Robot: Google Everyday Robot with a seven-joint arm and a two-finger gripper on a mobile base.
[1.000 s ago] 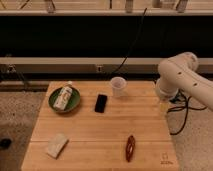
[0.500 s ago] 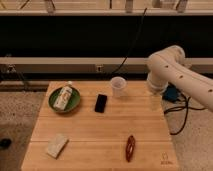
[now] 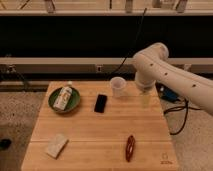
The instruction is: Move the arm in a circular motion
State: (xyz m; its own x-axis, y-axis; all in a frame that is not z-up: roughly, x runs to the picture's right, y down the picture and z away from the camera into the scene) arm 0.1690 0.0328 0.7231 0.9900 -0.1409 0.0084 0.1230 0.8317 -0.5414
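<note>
The arm [image 3: 165, 72] is large, glossy and white, with small dark holes. It reaches in from the right edge, bends at a bulbous joint above the table's back right part, and turns downward. The gripper [image 3: 145, 100] hangs below that joint, high over the wooden table [image 3: 100, 130], to the right of a small pale cup [image 3: 117, 86]. It is apart from the cup and I see nothing in it.
A green bowl [image 3: 75, 104] holding a white bottle [image 3: 63, 97] sits at the back left. A black phone [image 3: 100, 103] lies beside it. A pale sponge [image 3: 56, 145] and a reddish-brown object [image 3: 130, 147] lie near the front. Black cables [image 3: 180, 117] hang right of the table.
The arm's bent joint and the gripper have swung steadily to the left, from the table's right edge to over its back right part, closer to the cup. The tabletop items have not moved.
</note>
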